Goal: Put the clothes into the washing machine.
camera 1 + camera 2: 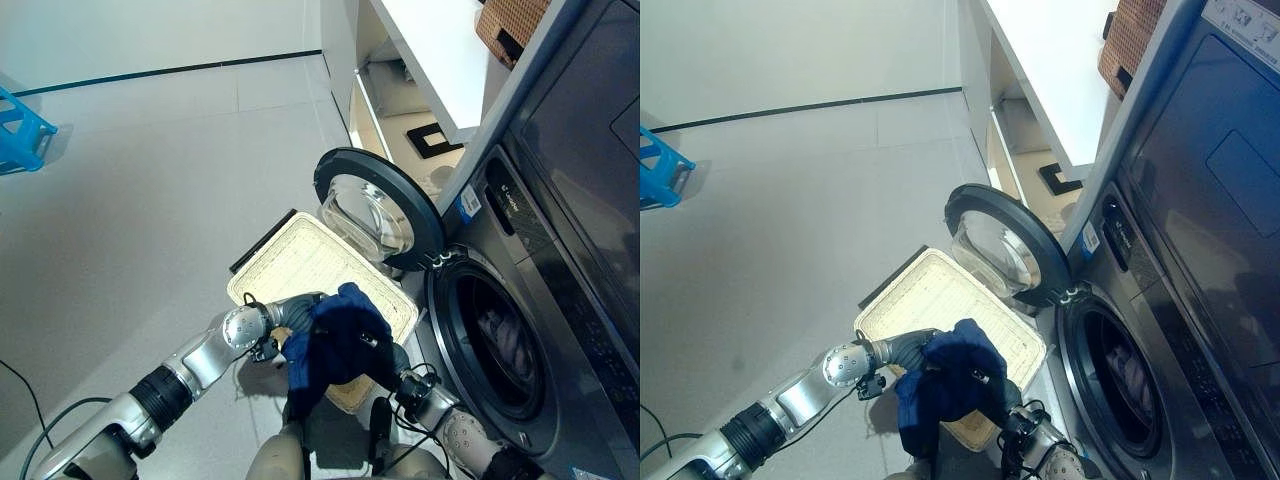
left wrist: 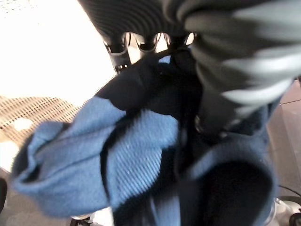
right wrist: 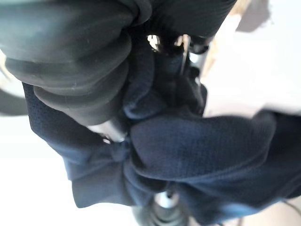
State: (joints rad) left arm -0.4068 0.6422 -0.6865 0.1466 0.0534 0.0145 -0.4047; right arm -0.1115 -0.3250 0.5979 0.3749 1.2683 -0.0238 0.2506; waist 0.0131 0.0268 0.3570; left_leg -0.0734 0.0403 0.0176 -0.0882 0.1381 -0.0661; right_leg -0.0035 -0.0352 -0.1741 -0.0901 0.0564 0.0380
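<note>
Honestly I can't see either set of fingers — both are buried in the dark blue garment [image 1: 335, 345], so I can't tell whether they're pinching it or just pressed into the folds. From my left wrist cam, the ribbed cover of the left hand [image 2: 136, 21] sits right against the cloth, with blue fabric bunched up past it. Same story on the right hand [image 3: 77, 61]: cover, then a wad of dark cloth, fingers swallowed.

From the head view the garment is lifted off the floor between the two hands, hanging over the near edge of the cream wicker basket [image 1: 290, 260] — just beside the washing machine [image 1: 560, 300], not in it. The basket sits on the floor right in front of the machine, under the swung-open round door [image 1: 375, 210]. Inside the drum [image 1: 505, 345] I can make out some pale laundry, hard to say what.

Around it: light grey floor [image 1: 150, 180], a blue plastic stool [image 1: 22, 128] cut off at the far left edge, white shelving [image 1: 420, 60] with a brown woven box [image 1: 510, 25] on top.
</note>
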